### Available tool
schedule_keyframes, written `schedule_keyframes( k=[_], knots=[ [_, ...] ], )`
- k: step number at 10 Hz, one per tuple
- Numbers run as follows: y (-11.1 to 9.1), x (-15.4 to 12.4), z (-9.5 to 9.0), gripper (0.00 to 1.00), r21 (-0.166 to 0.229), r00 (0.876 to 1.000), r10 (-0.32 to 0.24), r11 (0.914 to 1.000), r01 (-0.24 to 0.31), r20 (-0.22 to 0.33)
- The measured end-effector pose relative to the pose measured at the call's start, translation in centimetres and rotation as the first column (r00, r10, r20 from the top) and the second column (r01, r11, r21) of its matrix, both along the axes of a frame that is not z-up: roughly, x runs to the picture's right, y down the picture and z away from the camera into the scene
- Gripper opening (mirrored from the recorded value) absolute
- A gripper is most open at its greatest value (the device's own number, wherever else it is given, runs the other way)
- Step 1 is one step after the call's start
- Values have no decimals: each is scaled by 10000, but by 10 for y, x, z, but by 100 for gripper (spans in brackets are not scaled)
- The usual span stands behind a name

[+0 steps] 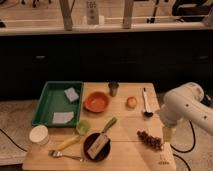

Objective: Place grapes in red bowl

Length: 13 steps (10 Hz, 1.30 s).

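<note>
wooden table (127, 122) | grapes (150, 140), red bowl (96, 102), green tray (43, 102), cup (113, 89) | jaws beside grapes

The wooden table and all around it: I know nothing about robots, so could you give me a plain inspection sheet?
Surface: wooden table, level, no spills seen.
Job's things: grapes lie on the table near its right front; red bowl sits mid-table, nothing in it.
Clutter: green tray with two sponges, metal cup, orange fruit, black ladle, small green bowl, black dish, fork, white tub.
Grippers: gripper hangs from the white arm, just right of the grapes.
Cables: black cable on the floor at left, another at right.
Surroundings: dark cabinets behind.
</note>
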State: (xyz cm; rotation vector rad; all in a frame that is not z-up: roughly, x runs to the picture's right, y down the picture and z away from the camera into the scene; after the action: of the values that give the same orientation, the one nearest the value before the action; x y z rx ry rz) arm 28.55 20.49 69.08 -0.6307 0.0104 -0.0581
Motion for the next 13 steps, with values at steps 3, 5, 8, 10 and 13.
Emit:
schedule_keyframes(
  k=[3, 5, 8, 10, 13],
  knots=[
    [11, -1, 3, 80, -158, 9996, -187, 9997, 190, 194],
    [20, -2, 9, 80, -268, 9993, -170, 9995, 179, 330],
    [32, -2, 15, 80, -404, 9986, -136, 9991, 157, 517],
    [44, -1, 23, 80, -550, 9979, -40, 9985, 76, 653],
    [54, -1, 27, 80, -673, 9969, 129, 9977, -76, 776]
  ],
)
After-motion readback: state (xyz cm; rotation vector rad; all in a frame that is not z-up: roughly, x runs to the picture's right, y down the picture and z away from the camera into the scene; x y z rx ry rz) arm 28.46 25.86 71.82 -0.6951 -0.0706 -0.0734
